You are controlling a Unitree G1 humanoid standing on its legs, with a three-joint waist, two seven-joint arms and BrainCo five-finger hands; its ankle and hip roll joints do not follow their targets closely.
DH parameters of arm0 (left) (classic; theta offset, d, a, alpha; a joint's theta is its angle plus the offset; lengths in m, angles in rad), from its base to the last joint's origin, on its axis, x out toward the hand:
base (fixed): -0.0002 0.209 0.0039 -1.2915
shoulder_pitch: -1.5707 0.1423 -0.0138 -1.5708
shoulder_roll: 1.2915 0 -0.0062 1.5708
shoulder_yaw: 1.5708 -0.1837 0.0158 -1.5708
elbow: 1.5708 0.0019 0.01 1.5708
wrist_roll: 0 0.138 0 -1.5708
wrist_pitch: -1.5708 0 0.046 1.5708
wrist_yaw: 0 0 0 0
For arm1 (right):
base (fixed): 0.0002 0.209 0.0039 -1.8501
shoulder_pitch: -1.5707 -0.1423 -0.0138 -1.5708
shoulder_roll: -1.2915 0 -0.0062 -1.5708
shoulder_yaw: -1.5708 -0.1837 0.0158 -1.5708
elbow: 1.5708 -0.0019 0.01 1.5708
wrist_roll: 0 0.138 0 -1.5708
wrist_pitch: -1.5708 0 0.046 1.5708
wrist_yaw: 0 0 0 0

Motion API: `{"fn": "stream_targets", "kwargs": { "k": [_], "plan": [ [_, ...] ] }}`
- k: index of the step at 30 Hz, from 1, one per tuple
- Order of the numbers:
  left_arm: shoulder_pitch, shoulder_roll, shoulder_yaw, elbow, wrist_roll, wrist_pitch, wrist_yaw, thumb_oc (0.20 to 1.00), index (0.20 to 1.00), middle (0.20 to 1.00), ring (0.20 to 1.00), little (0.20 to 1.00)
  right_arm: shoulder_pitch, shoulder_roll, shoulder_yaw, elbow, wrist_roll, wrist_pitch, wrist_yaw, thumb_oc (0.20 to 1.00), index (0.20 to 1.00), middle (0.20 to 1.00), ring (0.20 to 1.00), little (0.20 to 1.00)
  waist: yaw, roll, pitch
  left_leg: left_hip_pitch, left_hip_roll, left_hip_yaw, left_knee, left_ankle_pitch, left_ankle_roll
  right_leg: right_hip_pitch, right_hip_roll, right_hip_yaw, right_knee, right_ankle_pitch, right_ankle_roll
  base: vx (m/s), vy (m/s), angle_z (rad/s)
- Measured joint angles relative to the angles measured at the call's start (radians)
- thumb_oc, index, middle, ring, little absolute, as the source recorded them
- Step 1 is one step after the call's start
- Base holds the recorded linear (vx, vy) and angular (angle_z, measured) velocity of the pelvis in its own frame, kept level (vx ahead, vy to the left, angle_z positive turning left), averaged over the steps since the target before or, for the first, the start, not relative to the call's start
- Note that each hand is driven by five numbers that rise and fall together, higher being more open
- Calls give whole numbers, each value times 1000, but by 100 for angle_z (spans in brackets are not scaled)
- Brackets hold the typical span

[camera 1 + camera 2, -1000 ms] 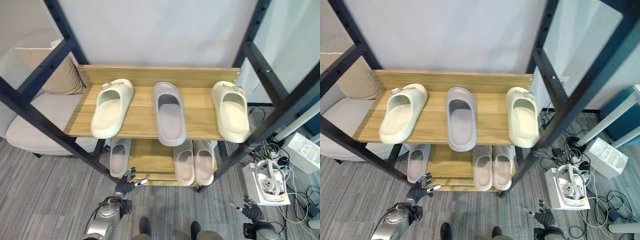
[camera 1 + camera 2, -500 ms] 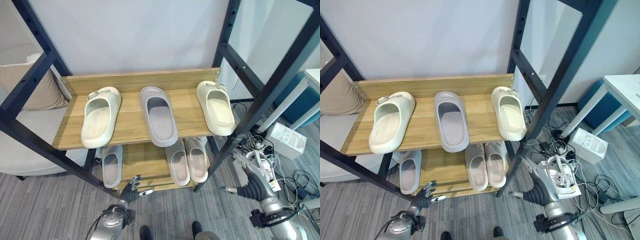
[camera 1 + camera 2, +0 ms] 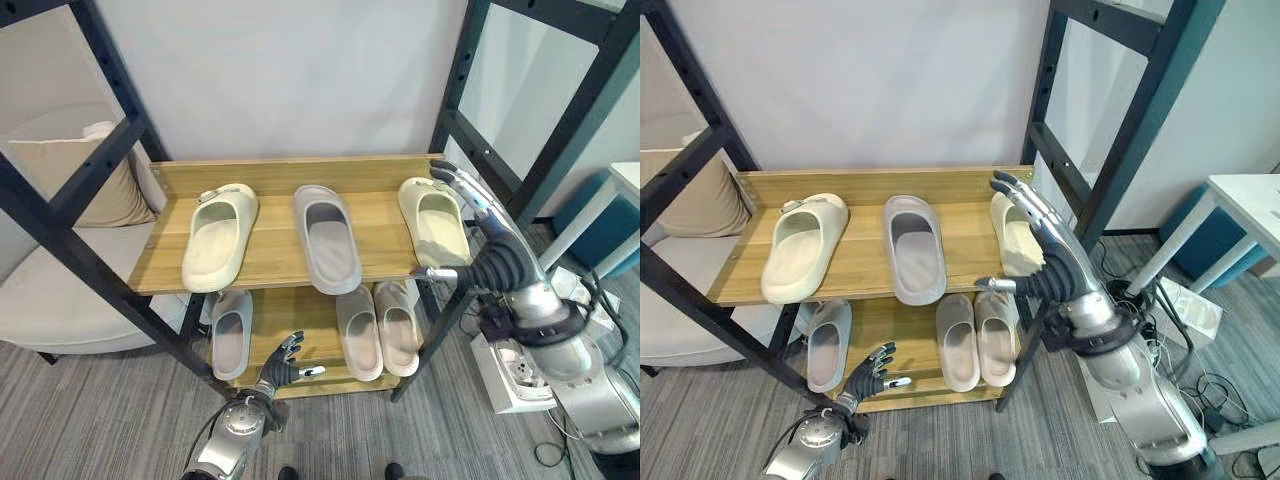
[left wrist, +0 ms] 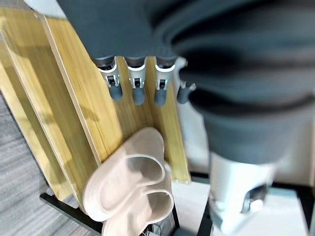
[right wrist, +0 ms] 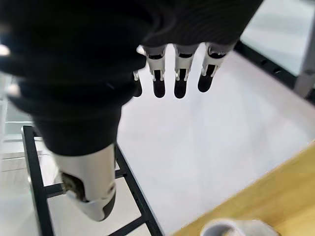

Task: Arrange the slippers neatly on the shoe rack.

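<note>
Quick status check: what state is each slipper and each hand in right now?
Left cream slipper: flat on upper shelf, angled.
Grey slipper: flat, mid upper shelf, heel overhanging the front edge.
Right cream slipper: flat, by right hand.
Lower single slipper: flat, alone.
Lower pair: side by side.
Right hand: open, raised.
Left hand: open, low.

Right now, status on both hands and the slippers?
Right hand open, raised by the right cream slipper. Left hand open, low by the bottom shelf. Nothing held.

The rack [image 3: 280, 262] has light wood shelves on a black frame. On top, two cream slippers [image 3: 218, 236] [image 3: 434, 221] flank a pale grey one [image 3: 326, 237]. The floor [image 3: 110, 400] is streaked grey; the cushion [image 3: 75, 182] is beige.
</note>
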Motion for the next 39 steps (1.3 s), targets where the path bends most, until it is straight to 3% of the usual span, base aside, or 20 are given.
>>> {"fn": "stream_targets", "kwargs": {
  "k": [2,7,13,31,39],
  "plan": [
    [22,6,1,3,-2,2,-3,1000,1000,1000,1000,1000,-140,-1,34,194,-22,46,-22,1000,1000,1000,1000,1000,27,-6,-5,-1,-1,-3,0,0,0,1,0,-11,0,0,0,40,26,7],
    [101,51,45,6,-41,8,-10,1000,1000,1000,1000,1000,-192,-11,66,486,-119,139,-72,1000,1000,1000,1000,1000,95,-19,1,-19,-7,-48,0,4,8,11,0,-51,0,-10,-1,40,28,27],
    [111,51,50,15,-45,8,-14,1000,1000,1000,1000,1000,-193,74,87,499,-141,153,-89,1000,1000,1000,1000,1000,114,-18,14,-22,-7,-57,0,2,11,12,0,-57,-1,-13,-4,14,10,4],
    [95,15,82,14,-44,8,-13,1000,1000,1000,1000,1000,-199,75,60,363,-236,155,-122,1000,1000,1000,1000,1000,108,12,34,-17,-3,-61,0,10,-1,19,2,-72,-6,-15,-5,2,1,1],
    [71,10,76,14,-44,8,-13,1000,1000,1000,1000,1000,-312,88,114,360,-275,161,-126,1000,1000,1000,1000,1000,109,13,36,-19,-3,-69,0,13,-1,21,7,-76,-1,-15,-6,-10,5,3]
  ]
}}
